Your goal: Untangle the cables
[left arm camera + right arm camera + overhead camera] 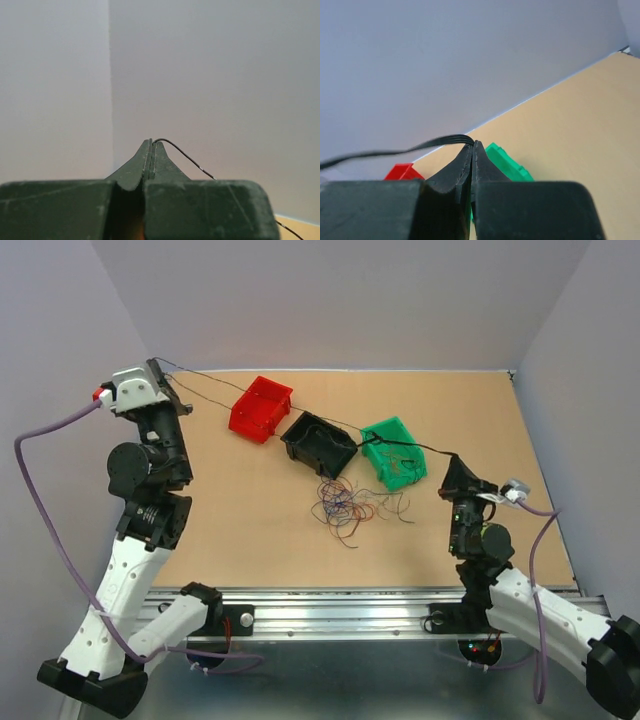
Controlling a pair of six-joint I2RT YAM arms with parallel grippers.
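Black wire [300, 412] strung taut from ten to four o'clock; left gripper [158, 368] and right gripper [455, 460] each pinch an end, jaws fully closed. Remaining cables [345, 502] lie tangled below it, nearer the right arm.

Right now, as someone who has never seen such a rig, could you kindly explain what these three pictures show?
Two robot arms stand at a table's near edge. One picture looks down from above; the other two come from cameras on each wrist. On the table lie a red bin, a black bin, a green bin and a tangle of thin coloured wires. The left gripper and right gripper are both shut on one black wire, stretched between them above the bins.
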